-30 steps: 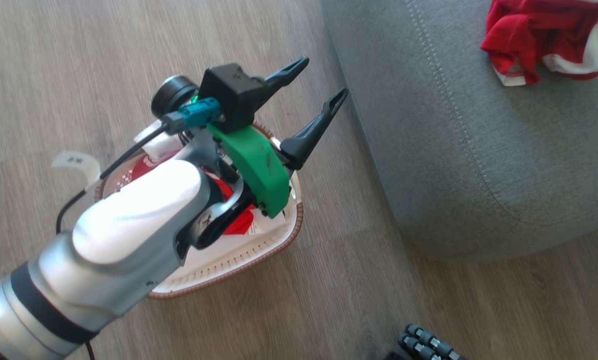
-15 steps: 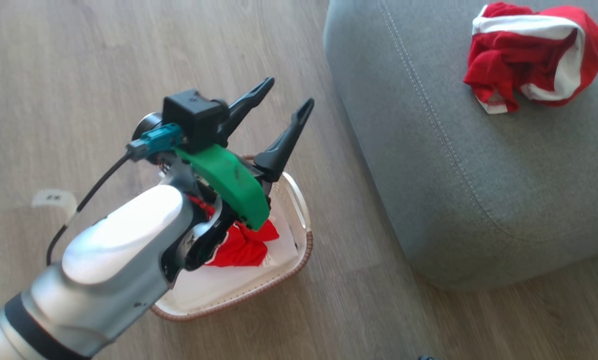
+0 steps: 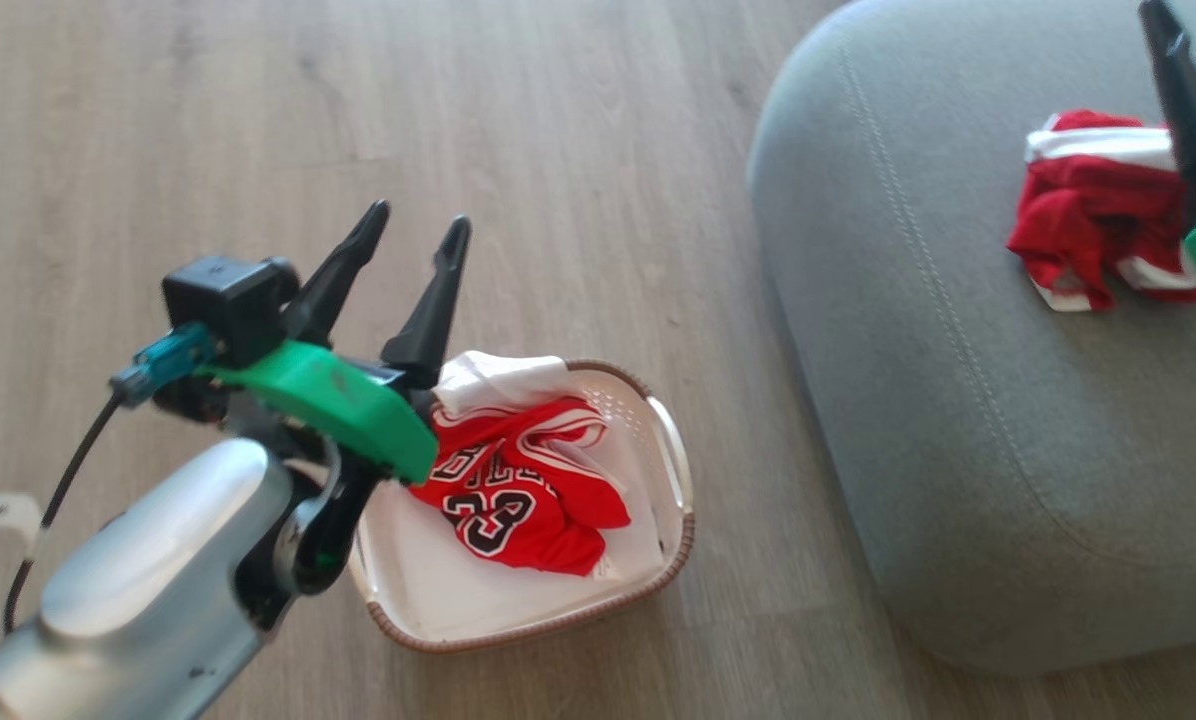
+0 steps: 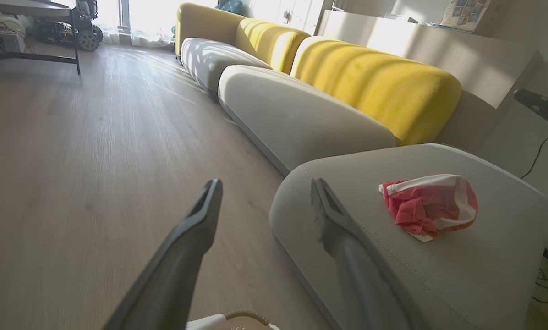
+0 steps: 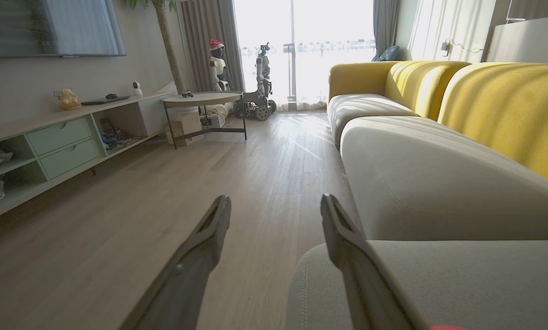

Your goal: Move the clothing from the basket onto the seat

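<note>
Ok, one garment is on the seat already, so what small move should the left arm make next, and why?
Probably tip the left gripper down and to its right, toward the red jersey in the basket. It is open and empty, pointing away from the basket, and that jersey has not yet reached the seat.

The silver arm [image 3: 148,570] of the left gripper [image 3: 418,215] hides the left side of the cream perforated plastic basket [image 3: 673,470]. The right gripper [image 3: 1183,100], cut off at the right edge, covers part of the crumpled red-and-white jersey [image 3: 1088,215].
</note>
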`<state>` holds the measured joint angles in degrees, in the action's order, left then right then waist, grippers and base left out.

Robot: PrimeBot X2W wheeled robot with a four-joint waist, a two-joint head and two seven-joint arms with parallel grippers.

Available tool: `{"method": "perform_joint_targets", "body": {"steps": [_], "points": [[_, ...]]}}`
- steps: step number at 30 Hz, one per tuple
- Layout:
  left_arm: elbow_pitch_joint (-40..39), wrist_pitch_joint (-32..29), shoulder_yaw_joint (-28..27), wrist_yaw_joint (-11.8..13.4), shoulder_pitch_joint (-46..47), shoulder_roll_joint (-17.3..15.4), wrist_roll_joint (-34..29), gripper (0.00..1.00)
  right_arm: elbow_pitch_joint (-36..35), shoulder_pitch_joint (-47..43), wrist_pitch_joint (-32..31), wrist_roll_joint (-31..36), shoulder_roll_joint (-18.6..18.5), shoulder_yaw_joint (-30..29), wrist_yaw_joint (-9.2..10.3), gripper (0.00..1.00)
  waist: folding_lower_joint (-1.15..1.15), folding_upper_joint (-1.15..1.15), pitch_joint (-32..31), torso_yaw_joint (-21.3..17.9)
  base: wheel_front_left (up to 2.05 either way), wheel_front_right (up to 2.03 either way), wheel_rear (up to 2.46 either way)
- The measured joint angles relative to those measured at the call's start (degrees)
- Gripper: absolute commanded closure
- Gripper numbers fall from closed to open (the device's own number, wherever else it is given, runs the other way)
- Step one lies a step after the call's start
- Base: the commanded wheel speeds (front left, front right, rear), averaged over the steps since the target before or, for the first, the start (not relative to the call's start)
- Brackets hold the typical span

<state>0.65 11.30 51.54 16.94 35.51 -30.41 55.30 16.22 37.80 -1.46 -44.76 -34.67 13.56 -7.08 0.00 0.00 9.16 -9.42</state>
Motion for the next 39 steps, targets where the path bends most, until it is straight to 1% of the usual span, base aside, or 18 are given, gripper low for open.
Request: {"method": "perform_joint_targets", "body": {"steps": [1,4,7,10,12,14,16,18,20,22,24,32,35,36,39], "points": [[-0.33,0.91,-1.05,1.01,-1.66,-0.59,0.36,0.0,-1.36,-2.16,0.93,0.82,0.56,-0.52,0.0,0.0,0.0,0.0,-0.77,1.22,0.0,0.0,0.0],[-0.62,1.92,-2.56,2.6,-4.03,-1.44,0.33,0.0,-3.49,-6.1,2.4,3.32,1.23,-2.31,0.0,0.0,0.0,0.0,-1.75,3.08,0.0,0.0,0.0],[-0.91,2.48,-4.33,3.85,-6.38,-1.99,0.14,0.0,-5.88,-10.25,3.69,6.24,2.82,-4.58,0.0,0.0,0.0,0.0,-2.71,4.81,0.0,0.0,0.0],[-1.15,2.92,-5.97,4.41,-8.94,-2.18,-0.71,0.0,-8.83,-14.57,4.6,9.28,5.88,-7.98,0.0,0.0,0.0,0.0,-3.71,6.21,0.0,0.0,0.0],[-1.35,2.92,-7.09,4.98,-10.82,-2.16,-1.26,0.0,-11.09,-17.91,5.0,12.54,8.06,-10.04,0.0,0.0,0.0,0.0,-4.24,7.05,0.0,0.0,0.0],[-1.58,2.96,-8.58,5.49,-12.74,-2.14,-1.96,0.0,-12.87,-21.24,6.05,15.29,11.15,-12.29,0.0,0.0,0.0,0.0,-4.68,7.77,0.0,0.0,0.0],[-2.04,2.97,-10.72,6.0,-14.66,-1.92,-3.41,0.0,-14.22,-24.69,6.12,18.08,14.07,-13.67,0.0,0.0,0.0,0.0,-5.21,8.37,0.0,0.0,0.0],[-2.55,2.98,-13.15,6.37,-16.64,-1.41,-4.85,0.0,-15.45,-27.96,6.54,19.52,16.95,-14.83,0.0,0.0,0.0,0.0,-5.71,8.86,0.0,0.0,0.0],[-3.04,2.99,-15.58,6.59,-19.01,-0.81,-6.06,0.0,-16.96,-30.78,6.55,20.95,19.02,-15.22,0.0,0.0,0.0,0.0,-6.02,9.14,0.0,0.0,0.0],[-3.25,2.99,-17.59,6.44,-21.46,-0.11,-7.76,0.0,-17.96,-32.72,6.81,21.54,20.74,-15.24,0.0,0.0,0.0,0.0,-6.21,9.2,0.0,0.0,0.0],[-3.3,2.99,-19.3,5.26,-23.69,0.56,-9.32,0.0,-18.79,-34.07,7.11,22.05,22.12,-15.28,0.0,0.0,0.0,0.0,-6.44,9.17,0.0,0.0,0.0],[-2.11,2.99,-24.21,2.34,-30.99,2.33,-15.93,0.0,-19.93,-39.46,9.48,23.09,25.37,-15.25,0.0,0.0,0.0,0.0,-7.97,8.7,0.0,0.0,0.0],[-2.08,2.99,-26.38,0.68,-33.6,2.53,-18.22,0.0,-20.03,-41.96,10.22,23.09,25.72,-15.16,0.0,0.0,0.0,0.0,-8.54,8.51,0.0,0.0,0.0],[-2.08,2.99,-26.38,0.68,-33.6,2.53,-18.22,0.0,-20.03,-41.96,10.22,23.09,25.72,-15.16,0.0,0.0,0.0,0.0,-8.54,8.51,0.0,0.0,0.0],[-1.98,2.99,-28.16,-0.41,-35.64,3.23,-19.84,0.0,-20.38,-42.98,10.72,22.98,25.59,-13.44,0.0,0.0,0.0,0.0,-8.69,8.38,0.0,0.0,0.0]]}}
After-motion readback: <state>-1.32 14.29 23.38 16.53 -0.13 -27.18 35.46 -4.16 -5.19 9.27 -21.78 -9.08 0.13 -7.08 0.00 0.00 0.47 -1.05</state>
